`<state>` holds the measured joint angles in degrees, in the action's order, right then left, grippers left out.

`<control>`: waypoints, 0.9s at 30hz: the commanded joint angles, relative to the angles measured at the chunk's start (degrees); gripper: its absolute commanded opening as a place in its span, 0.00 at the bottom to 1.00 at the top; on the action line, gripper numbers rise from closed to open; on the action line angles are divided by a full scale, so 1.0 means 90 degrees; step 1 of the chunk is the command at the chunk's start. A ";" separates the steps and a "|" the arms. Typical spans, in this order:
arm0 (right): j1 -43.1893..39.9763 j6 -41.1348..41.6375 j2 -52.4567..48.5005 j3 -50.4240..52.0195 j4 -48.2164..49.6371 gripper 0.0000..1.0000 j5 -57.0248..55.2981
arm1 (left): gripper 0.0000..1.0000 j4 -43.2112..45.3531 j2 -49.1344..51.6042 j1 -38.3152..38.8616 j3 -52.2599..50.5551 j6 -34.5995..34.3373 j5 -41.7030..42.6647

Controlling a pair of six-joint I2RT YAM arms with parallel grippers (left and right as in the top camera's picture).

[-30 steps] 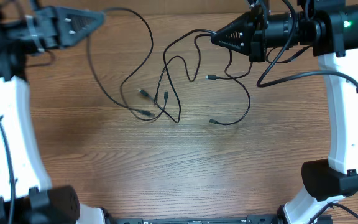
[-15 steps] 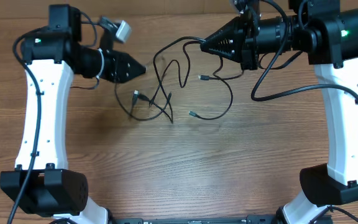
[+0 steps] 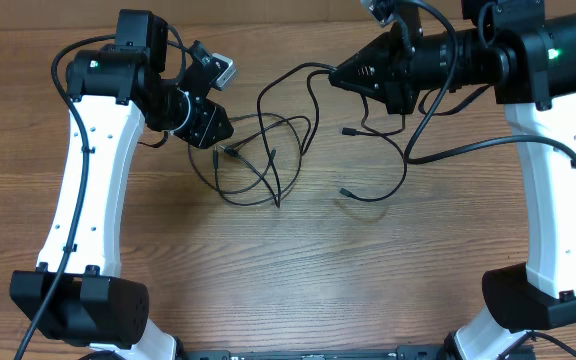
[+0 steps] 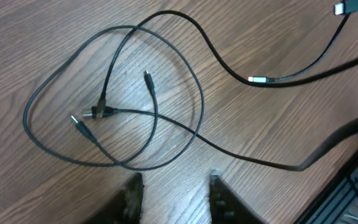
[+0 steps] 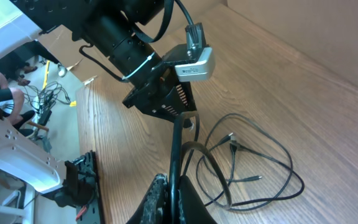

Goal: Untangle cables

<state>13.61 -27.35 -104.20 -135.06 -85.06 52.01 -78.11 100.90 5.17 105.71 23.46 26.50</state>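
The left gripper hangs well above the brown wood-grain worktop, at the left edge of the tangle. In the left wrist view this gripper stands open. Its two dark fingers are spread, with bare wood between them, and they hold nothing.

Just ahead of them lie the thin black cables with small plug ends. They are looped into a rough oval that crosses itself several times, and three small plug tips sit inside the loop. From above, the cables spread across the middle of the worktop between the two arms. Two loose plugs lie to the right of the main loops.

One strand rises from the tangle toward the upper right and reaches the right gripper. In the right wrist view that gripper is closed on a black strand running up between its fingers. The strand is probably one of the cables, though the pinch point is dark and hard to make out.
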 commanded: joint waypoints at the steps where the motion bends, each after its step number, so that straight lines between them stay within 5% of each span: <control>1: 0.0029 0.0068 0.0202 -0.0211 -0.0049 0.04 -0.0236 | 0.45 -0.0007 -0.0301 0.0024 0.0061 0.0532 0.0279; 6: 0.0029 0.0141 0.0202 -0.0209 -0.0087 0.04 -0.0423 | 0.58 0.0240 -0.0605 0.0027 0.0063 0.0928 0.1066; 20: 0.0763 0.0206 0.0148 -0.0199 -0.0114 0.04 -0.0202 | 0.61 0.1151 -0.0913 0.0668 0.0066 0.0831 0.1389; 21: 0.0838 0.0206 0.0148 -0.0199 -0.0100 0.04 -0.0199 | 0.56 0.1180 -0.0913 0.0682 0.0063 0.0809 0.1377; 23: 0.0940 0.0206 0.0148 -0.0199 -0.0085 0.04 -0.0199 | 0.13 0.1188 -0.0913 0.0682 0.0066 0.0797 0.1360; 24: 0.0959 0.0209 0.0148 -0.0199 -0.0080 0.04 -0.0199 | 0.04 0.1185 -0.0913 0.0680 0.0063 0.0767 0.1326; 27: 0.0940 0.0206 0.0148 -0.0199 -0.0085 0.04 -0.0223 | 0.04 0.1180 -0.0916 0.0680 0.0063 0.0624 0.1064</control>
<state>22.28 -25.52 -104.20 -135.06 -86.15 49.08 -67.64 93.65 11.27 105.71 30.22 37.69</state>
